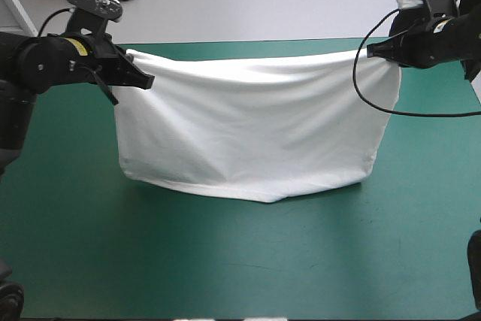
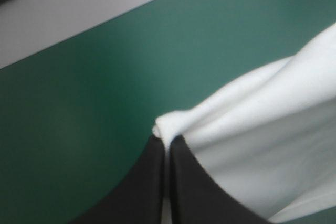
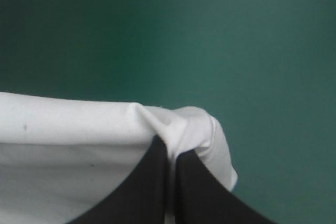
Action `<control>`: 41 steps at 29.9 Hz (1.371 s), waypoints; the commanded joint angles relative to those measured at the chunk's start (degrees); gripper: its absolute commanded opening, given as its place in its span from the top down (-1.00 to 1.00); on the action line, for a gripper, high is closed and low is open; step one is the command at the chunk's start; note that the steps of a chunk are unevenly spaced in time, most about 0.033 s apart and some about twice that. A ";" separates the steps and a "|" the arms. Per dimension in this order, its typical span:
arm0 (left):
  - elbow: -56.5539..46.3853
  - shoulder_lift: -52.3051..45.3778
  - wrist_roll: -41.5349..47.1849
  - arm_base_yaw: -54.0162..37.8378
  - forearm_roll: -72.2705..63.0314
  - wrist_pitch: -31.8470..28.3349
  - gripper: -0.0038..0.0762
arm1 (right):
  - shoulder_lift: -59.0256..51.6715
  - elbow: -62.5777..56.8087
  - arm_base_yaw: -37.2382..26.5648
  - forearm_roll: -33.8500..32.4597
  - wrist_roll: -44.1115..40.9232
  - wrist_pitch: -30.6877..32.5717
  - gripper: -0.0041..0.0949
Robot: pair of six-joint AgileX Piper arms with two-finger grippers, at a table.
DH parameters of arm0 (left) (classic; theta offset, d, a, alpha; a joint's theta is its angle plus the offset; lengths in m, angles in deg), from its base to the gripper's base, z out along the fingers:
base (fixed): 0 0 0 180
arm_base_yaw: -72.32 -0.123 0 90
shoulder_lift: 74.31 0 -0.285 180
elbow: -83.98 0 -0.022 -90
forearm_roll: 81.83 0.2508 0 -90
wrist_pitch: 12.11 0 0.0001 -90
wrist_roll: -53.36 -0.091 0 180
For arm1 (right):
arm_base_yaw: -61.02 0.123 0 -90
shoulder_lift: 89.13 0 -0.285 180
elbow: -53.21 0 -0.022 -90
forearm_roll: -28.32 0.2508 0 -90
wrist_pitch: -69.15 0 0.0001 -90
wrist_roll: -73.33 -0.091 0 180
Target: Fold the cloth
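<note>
T-shirt (image 1: 252, 137) hangs stretched, both jaws clamped on its corners.

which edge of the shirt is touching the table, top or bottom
The bottom edge of the T-shirt: it sags onto the table. The top edge hangs stretched between the left gripper and right gripper, raised.

High view: bright, even light from overhead. The T-shirt (image 1: 252, 129) reads near full white along its top edge, with grey shading only in the hanging folds. A soft, narrow shadow lies on the teal-green table (image 1: 225, 261) just under the lower hem, on the near side. There is a faint sheen toward the near edge.

Wrist views: dimmer. The left gripper (image 2: 167, 142) and right gripper (image 3: 172, 148) show as flat black shapes. The table ahead of the right gripper shades unevenly, dark to lighter.
</note>
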 commanded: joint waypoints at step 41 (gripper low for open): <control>24.36 20.11 2.47 -1.51 8.00 -29.24 0.96 | 20.79 36.17 -3.79 14.55 6.93 -16.67 0.95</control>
